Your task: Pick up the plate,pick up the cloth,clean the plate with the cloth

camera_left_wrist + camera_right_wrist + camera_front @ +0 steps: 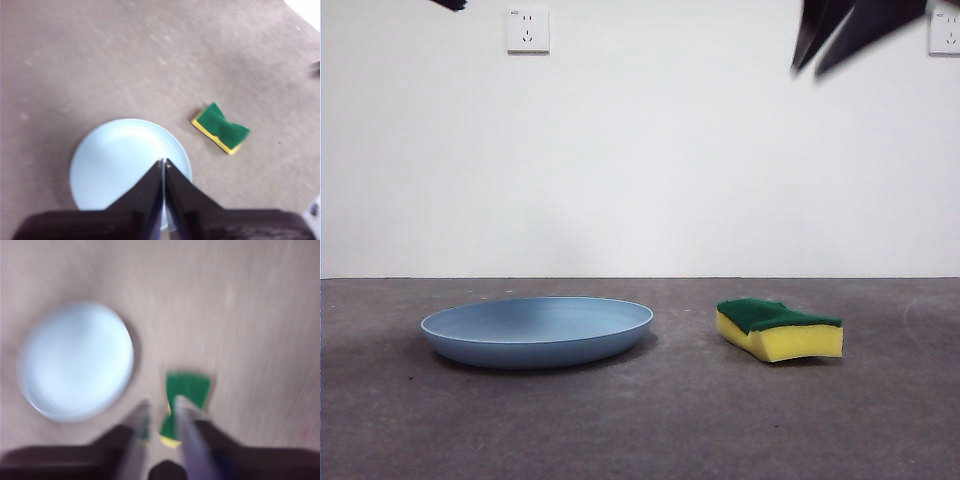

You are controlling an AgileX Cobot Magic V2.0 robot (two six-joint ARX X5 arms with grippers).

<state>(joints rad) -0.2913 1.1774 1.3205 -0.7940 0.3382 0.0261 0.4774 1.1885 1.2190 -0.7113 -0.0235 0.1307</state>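
Two items lie apart on the grey surface (640, 420): plate (538, 330) left, cloth (780, 330) right. Left end effector (164, 162) hangs above the plate, jaws pressed together. Right end effector (161, 407) hangs above the cloth, jaws slightly spread.

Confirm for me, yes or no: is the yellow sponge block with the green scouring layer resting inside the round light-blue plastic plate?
No. The sponge lies on the grey table beside the plate, apart from it.
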